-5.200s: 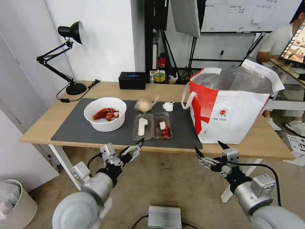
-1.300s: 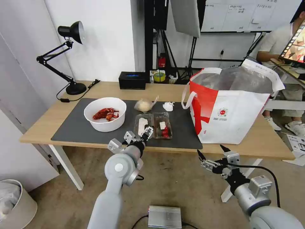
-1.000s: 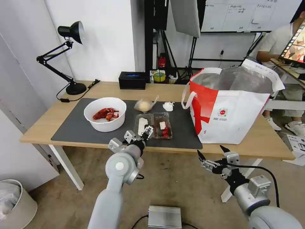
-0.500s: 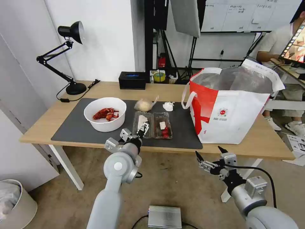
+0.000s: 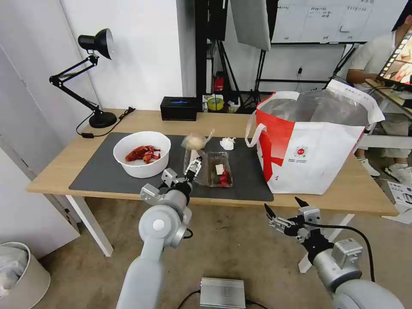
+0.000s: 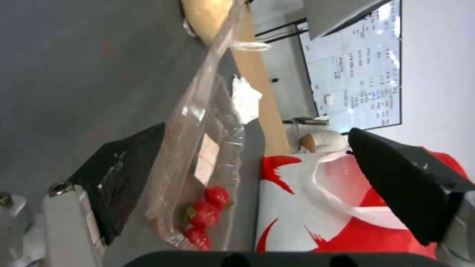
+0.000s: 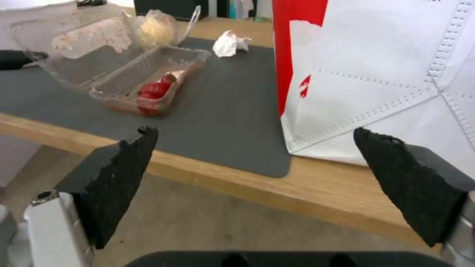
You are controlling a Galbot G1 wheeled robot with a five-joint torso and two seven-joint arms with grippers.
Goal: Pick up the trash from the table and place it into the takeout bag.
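**Left pincer tips the clamshell lid up; nothing bagged yet**

The table [image 5: 56, 171] carries all the trash. The takeout bag [image 5: 317, 163] stands open, well to the right of the left gripper [image 5: 194, 165]. The white bowl [image 5: 139, 171] sits just to its left.

A second ago the clear clamshell box [image 5: 219, 171] lay flat open. Now its lid [image 5: 192, 155] is tilted partway up on the hinge, leaning on one finger [image 6: 124, 174] of the left gripper, whose jaws are spread wide and grip nothing. The tray with red scraps lies just right of it.

This looks like folding the box shut so it lifts as one piece.

Beyond the left gripper lie the knotted bag [image 5: 194, 140] and the tissue [image 5: 227, 143]. The right gripper [image 5: 283, 210] waits in front of the table edge, jaws wide.
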